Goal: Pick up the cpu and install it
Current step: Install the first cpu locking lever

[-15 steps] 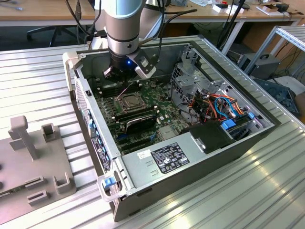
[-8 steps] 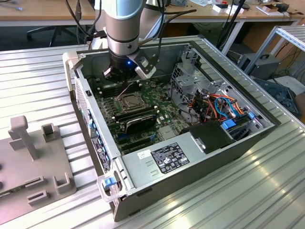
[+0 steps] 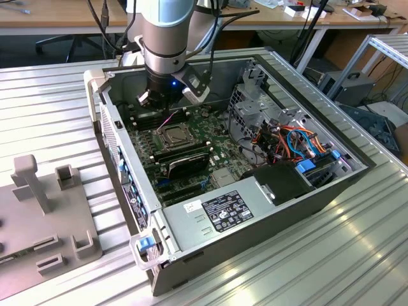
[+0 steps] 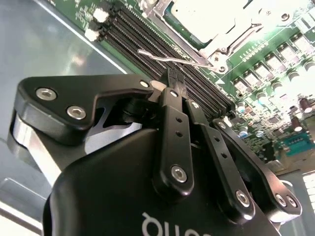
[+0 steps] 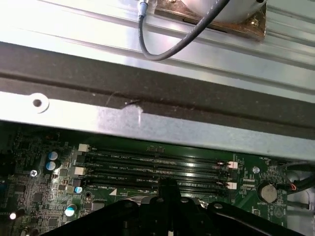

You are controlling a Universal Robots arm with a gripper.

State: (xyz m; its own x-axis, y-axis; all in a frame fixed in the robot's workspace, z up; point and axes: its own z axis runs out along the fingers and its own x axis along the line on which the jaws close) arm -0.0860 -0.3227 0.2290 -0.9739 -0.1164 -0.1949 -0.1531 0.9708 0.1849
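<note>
Gripper (image 4: 175,78) hangs inside the open computer case (image 3: 268,204) over the memory slots (image 5: 152,167), fingers clenched together, empty. The cpu (image 3: 173,134) sits in the motherboard socket, at the gripper's 6 o'clock in the exterior view.

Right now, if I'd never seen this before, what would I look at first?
Probably the big open computer case lying on the ribbed metal table, its green motherboard showing. The robot arm reaches down into it at the far end, above the memory slots beside the cpu. Orange and blue cables bunch toward the exterior view's right.
</note>
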